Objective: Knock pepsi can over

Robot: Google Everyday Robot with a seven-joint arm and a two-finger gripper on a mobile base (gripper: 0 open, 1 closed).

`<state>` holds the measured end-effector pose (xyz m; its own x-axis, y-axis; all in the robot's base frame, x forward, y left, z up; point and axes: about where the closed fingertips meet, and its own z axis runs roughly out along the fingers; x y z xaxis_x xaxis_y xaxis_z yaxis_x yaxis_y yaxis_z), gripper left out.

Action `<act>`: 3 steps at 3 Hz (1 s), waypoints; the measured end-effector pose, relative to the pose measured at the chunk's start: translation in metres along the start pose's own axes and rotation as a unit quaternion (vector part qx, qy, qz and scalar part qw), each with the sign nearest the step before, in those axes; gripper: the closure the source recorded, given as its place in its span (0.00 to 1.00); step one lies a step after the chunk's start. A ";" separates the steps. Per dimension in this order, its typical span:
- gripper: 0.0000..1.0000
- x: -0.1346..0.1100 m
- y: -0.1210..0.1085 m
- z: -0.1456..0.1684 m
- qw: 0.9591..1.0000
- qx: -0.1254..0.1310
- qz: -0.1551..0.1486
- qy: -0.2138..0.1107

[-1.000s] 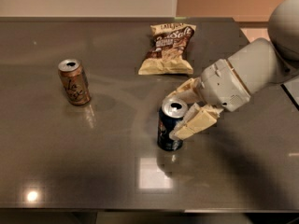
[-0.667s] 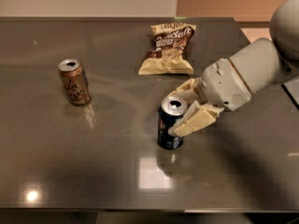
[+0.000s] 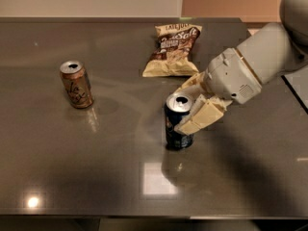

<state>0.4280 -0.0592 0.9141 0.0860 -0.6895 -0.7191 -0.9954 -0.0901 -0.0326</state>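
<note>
On the dark table (image 3: 96,177), near its middle, the pepsi can (image 3: 174,127) stands upright. The white arm (image 3: 260,61) reaches in from the right.

Step in hand, as judged: gripping the can.
- The gripper (image 3: 188,108) is placed at the can's upper right side. Its cream fingers (image 3: 202,118) are closed on the can, one crossing in front of the can's shoulder and one behind the rim. The can is clamped.
- The grip is best applied high, close to the rim. On so smooth a top, a low push would likely only slide the can.
- A sweep toward the left front is advised, where bare table is seen.
- The stroke is to be kept short. The chip bag (image 3: 173,49) lies just behind, and the orange can (image 3: 76,84) stands well apart on the left.

Can, as noted: dark blue body, paler markings on the side, silver top with the mouth opened. No dent can be made out.
</note>
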 end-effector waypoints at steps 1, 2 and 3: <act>1.00 -0.003 -0.001 -0.003 1.000 0.001 0.003 0.008; 1.00 -0.002 -0.001 -0.003 1.000 0.001 0.003 0.009; 1.00 0.005 -0.010 -0.009 0.997 0.017 -0.004 0.073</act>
<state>0.4390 -0.0682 0.9174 0.0961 -0.7862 -0.6105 -0.9954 -0.0725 -0.0633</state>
